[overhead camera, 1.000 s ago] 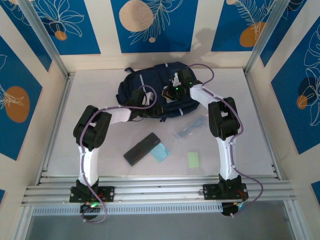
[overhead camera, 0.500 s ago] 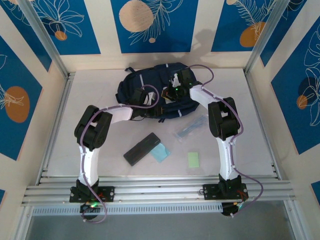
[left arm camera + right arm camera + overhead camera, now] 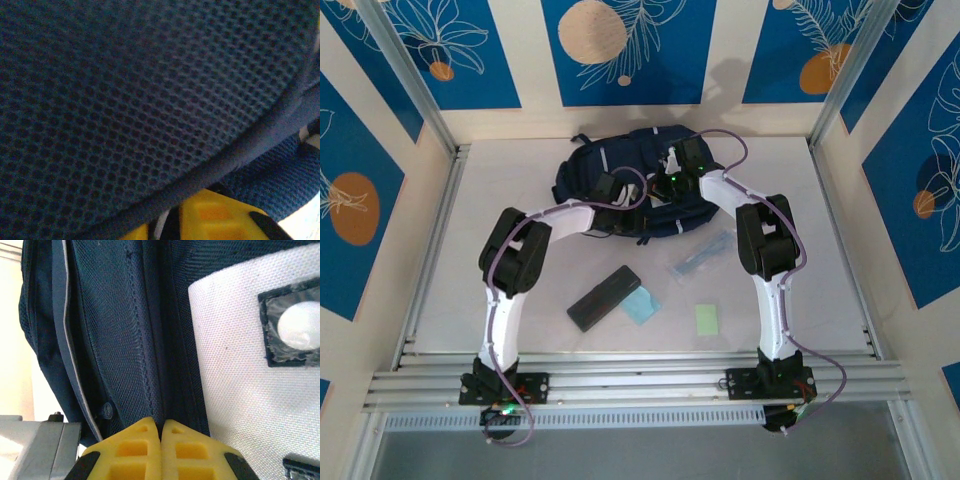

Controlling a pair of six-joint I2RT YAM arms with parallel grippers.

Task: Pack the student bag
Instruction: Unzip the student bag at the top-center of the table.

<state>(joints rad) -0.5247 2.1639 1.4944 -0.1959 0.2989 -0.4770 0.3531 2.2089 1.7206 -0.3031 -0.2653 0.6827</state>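
Right gripper point(image 3: 161, 424), its yellow fingers pressed flat together, sits shut against a dark stitched seam of the student bag point(image 3: 588, 170). In the wrist view it is just left of the bag's white patch point(image 3: 240, 390). I cannot tell whether a thin fold or a zip tab is pinched between the fingers. Left gripper point(image 3: 172, 225) is tucked under navy mesh fabric, with yellow finger pieces showing at the bottom edge of its view. I cannot tell whether it is parted or clamped on cloth.

From overhead, the bag lies at the upper centre of the table, and both arms reach onto it from the lower corners. Below the bag and apart from it lie a black rectangular case point(image 3: 603, 297) and a teal card point(image 3: 643, 306) just beside the case. A pale green note point(image 3: 706, 318) lies further right, and a clear plastic sleeve point(image 3: 702, 255) lies near the right arm.

I judge the step in hand to be getting the bag open, since the loose items all lie outside it. To do it well, I would confirm each grip on cloth before pulling. One gripper should pin the bag body while the other draws along the seam line, not upward. I would move slowly so the bag does not slide toward the back wall. The fabric looks soft and likely to bunch, so a hold on mesh alone could slip.
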